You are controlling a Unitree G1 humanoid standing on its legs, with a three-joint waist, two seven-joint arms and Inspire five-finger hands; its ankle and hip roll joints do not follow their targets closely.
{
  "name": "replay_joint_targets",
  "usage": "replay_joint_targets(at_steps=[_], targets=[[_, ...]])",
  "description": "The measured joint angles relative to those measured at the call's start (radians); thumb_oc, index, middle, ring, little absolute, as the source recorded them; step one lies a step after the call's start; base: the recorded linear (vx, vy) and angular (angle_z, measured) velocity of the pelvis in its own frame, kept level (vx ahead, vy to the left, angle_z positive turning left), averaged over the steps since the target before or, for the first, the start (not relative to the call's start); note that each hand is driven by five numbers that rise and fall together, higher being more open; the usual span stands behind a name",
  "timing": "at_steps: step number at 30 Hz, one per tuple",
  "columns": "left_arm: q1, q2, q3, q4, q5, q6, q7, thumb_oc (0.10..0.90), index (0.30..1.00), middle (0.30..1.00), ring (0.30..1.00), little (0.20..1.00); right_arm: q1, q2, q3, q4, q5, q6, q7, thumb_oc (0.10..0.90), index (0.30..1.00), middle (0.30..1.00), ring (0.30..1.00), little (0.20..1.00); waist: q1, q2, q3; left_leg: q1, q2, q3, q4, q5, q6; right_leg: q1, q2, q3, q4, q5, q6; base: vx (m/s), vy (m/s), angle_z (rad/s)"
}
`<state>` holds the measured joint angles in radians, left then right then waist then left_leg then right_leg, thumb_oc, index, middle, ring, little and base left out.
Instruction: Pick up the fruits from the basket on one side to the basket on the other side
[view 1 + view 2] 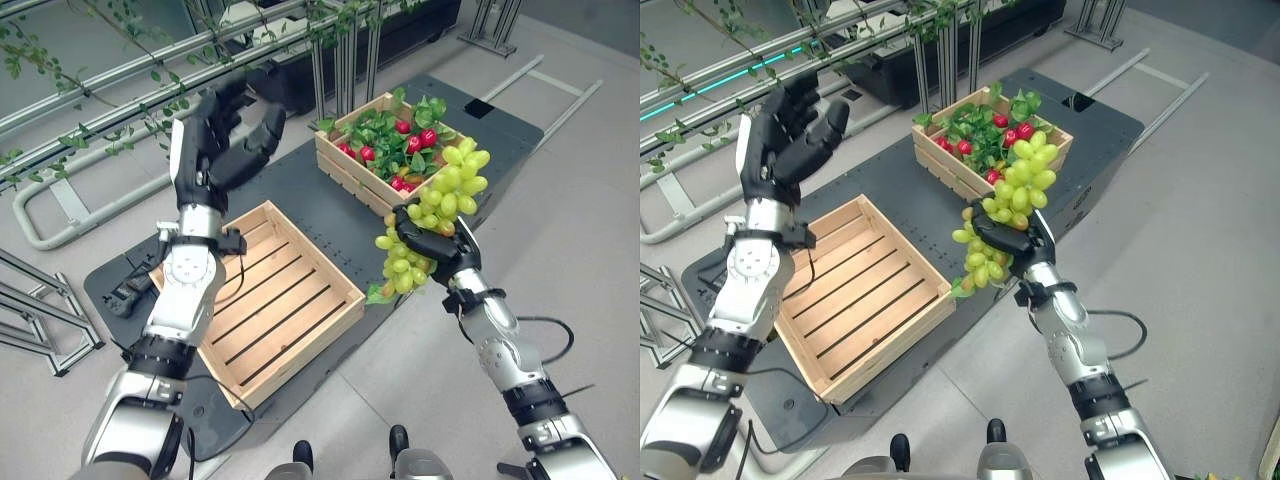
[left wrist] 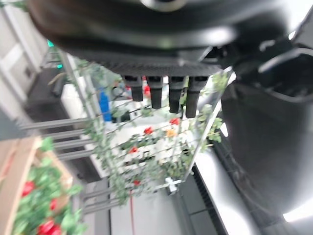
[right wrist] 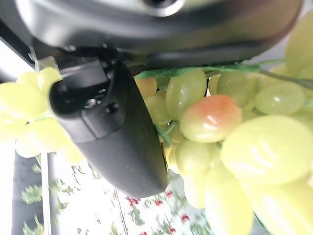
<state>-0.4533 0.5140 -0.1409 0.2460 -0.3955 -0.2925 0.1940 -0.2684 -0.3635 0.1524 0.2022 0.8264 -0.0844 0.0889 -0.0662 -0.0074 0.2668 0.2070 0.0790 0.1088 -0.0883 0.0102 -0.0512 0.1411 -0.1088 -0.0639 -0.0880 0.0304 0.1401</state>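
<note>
Gripping the green grape bunch (image 1: 430, 225) in your right hand (image 1: 447, 250), fingers curled round its middle, you are holding it in the air between the leafy fruit crate (image 1: 345, 170) at 1 o'clock and the empty crate (image 1: 330, 300) at 11. It looks light, floppy and loosely jointed, so keep hold near the stem. Your left hand (image 1: 215, 140) is hanging raised, fingers relaxed and holding nothing.

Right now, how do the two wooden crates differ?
The near crate holds nothing, its slatted bottom bare; the far crate is packed with green leaves and red fruit. The near crate sits by the left robot hand, which is raised with loose fingers and holds nothing; the far crate lies just behind the right robot hand, shut on a bunch of green grapes in the air. Both are light slatted wood on the same dark platform.
</note>
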Motion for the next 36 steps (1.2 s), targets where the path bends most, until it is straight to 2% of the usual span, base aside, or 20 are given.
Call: replay_joint_targets(at_steps=[9, 11, 13, 15, 18, 19, 20, 21, 22, 23, 24, 25, 26, 27, 28, 29, 31, 32, 34, 36], targets=[[0.254, -0.163, -0.001, -0.050, -0.013, -0.008, -0.031, 0.800, 0.900, 0.900, 0.900, 0.900, 0.181, 0.025, -0.028, -0.006, -0.038, -0.013, 0.003, 0.400, 0.300, 0.300, 0.300, 0.300, 0.000, -0.009, -0.022, 0.001, -0.003, 0.001, 0.000, 0.000, 0.000, -0.032, 0.007, 0.062, 0.000, 0.023, -0.002, -0.05, 0.024, -0.18], [0.275, -0.165, -0.001, -0.032, -0.031, -0.008, -0.025, 0.800, 0.900, 0.900, 0.900, 0.900, 0.177, 0.026, -0.027, -0.007, -0.037, -0.013, 0.003, 0.400, 0.300, 0.300, 0.300, 0.300, 0.005, -0.017, -0.022, -0.008, -0.013, -0.046, 0.019, -0.009, 0.008, -0.059, 0.005, 0.106, 0.008, 0.037, 0.001, -0.11, 0.182, -0.70], [0.317, -0.170, 0.004, -0.016, -0.051, -0.009, -0.003, 0.800, 0.900, 0.900, 0.900, 0.900, 0.168, 0.038, -0.015, -0.007, -0.035, -0.013, 0.004, 0.400, 0.300, 0.300, 0.300, 0.300, 0.048, -0.049, -0.025, -0.043, -0.084, -0.222, 0.098, -0.071, 0.079, -0.093, -0.018, 0.227, 0.022, 0.047, 0.000, -0.16, 0.253, -1.31], [0.340, -0.171, 0.002, -0.007, -0.051, -0.008, -0.008, 0.800, 0.900, 0.900, 0.900, 0.900, 0.161, 0.056, -0.018, -0.002, -0.035, -0.030, 0.004, 0.400, 0.300, 0.300, 0.300, 0.300, 0.052, -0.041, -0.035, -0.051, -0.127, -0.257, 0.083, -0.064, 0.073, -0.126, -0.016, 0.273, 0.036, 0.055, 0.012, -0.19, 0.173, -1.24], [0.329, -0.164, -0.001, 0.001, -0.050, -0.009, -0.015, 0.800, 0.900, 0.900, 0.900, 0.900, 0.196, 0.107, -0.018, -0.003, -0.033, -0.063, 0.003, 0.400, 0.300, 0.300, 0.300, 0.300, 0.010, -0.092, -0.059, -0.088, -0.169, -0.201, 0.130, -0.069, 0.096, -0.179, -0.068, 0.265, 0.044, 0.051, 0.019, -0.22, 0.093, -0.60], [0.329, -0.160, -0.001, 0.001, -0.050, -0.009, -0.018, 0.800, 0.900, 0.900, 0.900, 0.900, 0.201, 0.113, -0.017, -0.002, -0.033, -0.063, 0.003, 0.400, 0.300, 0.300, 0.300, 0.300, 0.000, -0.099, -0.061, -0.094, -0.175, -0.188, 0.135, -0.068, 0.102, -0.187, -0.077, 0.259, 0.044, 0.052, 0.016, -0.28, 0.077, -0.60], [0.331, -0.145, -0.003, 0.006, -0.051, -0.010, -0.014, 0.800, 0.900, 0.900, 0.900, 0.900, 0.204, 0.131, -0.015, 0.009, -0.032, -0.063, 0.004, 0.400, 0.300, 0.300, 0.300, 0.300, 0.000, -0.107, -0.063, -0.099, -0.176, -0.138, 0.149, -0.071, 0.108, -0.219, -0.085, 0.183, 0.069, 0.116, -0.014, -0.24, 0.061, -0.77], [0.331, -0.139, -0.001, 0.012, -0.053, -0.010, -0.007, 0.800, 0.900, 0.900, 0.900, 0.900, 0.201, 0.140, -0.011, 0.018, -0.032, -0.063, 0.005, 0.400, 0.300, 0.300, 0.300, 0.300, 0.008, -0.106, -0.063, -0.101, -0.172, -0.104, 0.155, -0.073, 0.110, -0.229, -0.077, 0.139, 0.064, 0.165, 0.012, -0.33, 0.089, -1.21], [0.331, -0.126, 0.010, 0.015, -0.068, -0.010, 0.000, 0.800, 0.900, 0.900, 0.900, 0.900, 0.183, 0.145, 0.007, 0.033, -0.030, -0.063, 0.005, 0.400, 0.300, 0.300, 0.300, 0.300, 0.020, -0.101, -0.061, -0.115, -0.162, -0.057, 0.164, -0.079, 0.116, -0.247, -0.055, 0.102, 0.027, 0.251, 0.003, -0.33, 0.102, -1.48], [0.328, -0.116, 0.027, 0.015, -0.088, -0.010, 0.001, 0.800, 0.900, 0.900, 0.900, 0.900, 0.155, 0.143, 0.022, 0.044, -0.029, -0.063, 0.007, 0.400, 0.300, 0.300, 0.300, 0.300, 0.035, -0.081, -0.048, -0.137, -0.137, -0.008, 0.163, -0.079, 0.119, -0.279, -0.030, 0.098, 0.001, 0.347, 0.016, -0.34, 0.077, -1.28], [0.313, -0.126, 0.036, 0.040, -0.094, -0.011, -0.003, 0.800, 0.900, 0.900, 0.900, 0.900, 0.153, 0.141, 0.019, 0.047, -0.027, -0.064, 0.010, 0.400, 0.300, 0.300, 0.300, 0.300, 0.020, -0.050, -0.032, -0.136, -0.113, 0.003, 0.154, -0.066, 0.125, -0.301, -0.014, 0.054, 0.099, 0.291, 0.020, -0.28, 0.024, -0.90], [0.322, -0.158, 0.037, 0.048, -0.097, -0.011, -0.004, 0.800, 0.900, 0.900, 0.900, 0.900, 0.171, 0.121, 0.018, 0.057, -0.023, -0.063, 0.010, 0.400, 0.300, 0.300, 0.300, 0.300, 0.034, 0.000, -0.035, -0.115, -0.068, 0.022, 0.132, -0.054, 0.120, -0.315, 0.006, -0.016, 0.283, 0.146, -0.039, -0.19, -0.028, -0.52], [0.337, -0.168, 0.039, 0.037, -0.100, -0.016, 0.001, 0.800, 0.900, 0.900, 0.900, 0.900, 0.173, 0.113, 0.022, 0.062, -0.024, -0.061, 0.010, 0.400, 0.300, 0.300, 0.300, 0.300, 0.049, 0.017, -0.037, -0.100, -0.049, 0.050, 0.117, -0.049, 0.114, -0.314, 0.011, -0.056, 0.370, 0.092, -0.052, -0.13, -0.116, -0.88], [0.351, -0.169, 0.041, 0.024, -0.099, -0.029, 0.013, 0.800, 0.900, 0.900, 0.900, 0.900, 0.174, 0.108, 0.025, 0.062, -0.023, -0.060, 0.014, 0.400, 0.300, 0.300, 0.300, 0.300, 0.089, 0.027, -0.035, -0.084, -0.031, 0.087, 0.109, -0.044, 0.106, -0.302, -0.004, -0.095, 0.470, 0.013, -0.056, -0.10, -0.244, -0.90], [0.352, -0.168, 0.048, 0.017, -0.100, -0.031, 0.027, 0.800, 0.900, 0.900, 0.900, 0.900, 0.173, 0.108, 0.025, 0.060, -0.024, -0.060, 0.027, 0.400, 0.300, 0.300, 0.300, 0.300, 0.103, 0.020, -0.038, -0.088, -0.029, 0.100, 0.110, -0.040, 0.100, -0.270, -0.025, -0.117, 0.489, -0.050, -0.048, -0.09, -0.276, -0.71], [0.354, -0.169, 0.054, 0.015, -0.101, -0.032, 0.036, 0.800, 0.900, 0.900, 0.900, 0.900, 0.172, 0.108, 0.025, 0.059, -0.024, -0.060, 0.034, 0.400, 0.300, 0.300, 0.300, 0.300, 0.107, 0.019, -0.038, -0.090, -0.028, 0.105, 0.110, -0.037, 0.096, -0.243, -0.033, -0.115, 0.464, -0.071, -0.046, -0.08, -0.234, -0.43], [0.371, -0.171, 0.084, 0.009, -0.131, -0.045, 0.069, 0.800, 0.900, 0.900, 0.900, 0.900, 0.175, 0.109, 0.060, 0.062, -0.024, -0.061, 0.056, 0.400, 0.300, 0.300, 0.300, 0.300, 0.137, -0.002, -0.048, -0.089, -0.033, 0.146, 0.088, -0.020, 0.070, -0.129, -0.040, -0.127, 0.242, -0.090, -0.048, -0.10, -0.121, -0.57], [0.370, -0.175, 0.089, 0.009, -0.146, -0.045, 0.080, 0.800, 0.900, 0.900, 0.900, 0.900, 0.172, 0.110, 0.072, 0.065, -0.024, -0.061, 0.055, 0.400, 0.300, 0.300, 0.300, 0.300, 0.140, -0.013, -0.053, -0.089, -0.038, 0.149, 0.075, -0.009, 0.060, -0.105, -0.035, -0.104, 0.173, -0.088, -0.017, -0.11, -0.103, -0.42], [0.372, -0.201, 0.080, 0.010, -0.183, -0.046, 0.092, 0.800, 0.900, 0.900, 0.900, 0.900, 0.175, 0.101, 0.089, 0.068, -0.026, -0.061, 0.054, 0.400, 0.300, 0.300, 0.300, 0.300, 0.136, 0.004, -0.055, -0.081, -0.010, 0.096, 0.036, 0.022, 0.029, -0.054, 0.020, -0.105, 0.045, -0.011, -0.044, -0.07, -0.094, -0.15], [0.378, -0.227, 0.060, 0.008, -0.191, -0.052, 0.091, 0.800, 0.900, 0.900, 0.900, 0.900, 0.184, 0.094, 0.086, 0.068, -0.026, -0.061, 0.053, 0.400, 0.300, 0.300, 0.300, 0.300, 0.135, 0.002, -0.057, -0.075, 0.006, 0.072, 0.014, 0.037, 0.010, -0.039, 0.050, -0.104, -0.001, 0.016, -0.064, -0.04, -0.105, -0.15]])
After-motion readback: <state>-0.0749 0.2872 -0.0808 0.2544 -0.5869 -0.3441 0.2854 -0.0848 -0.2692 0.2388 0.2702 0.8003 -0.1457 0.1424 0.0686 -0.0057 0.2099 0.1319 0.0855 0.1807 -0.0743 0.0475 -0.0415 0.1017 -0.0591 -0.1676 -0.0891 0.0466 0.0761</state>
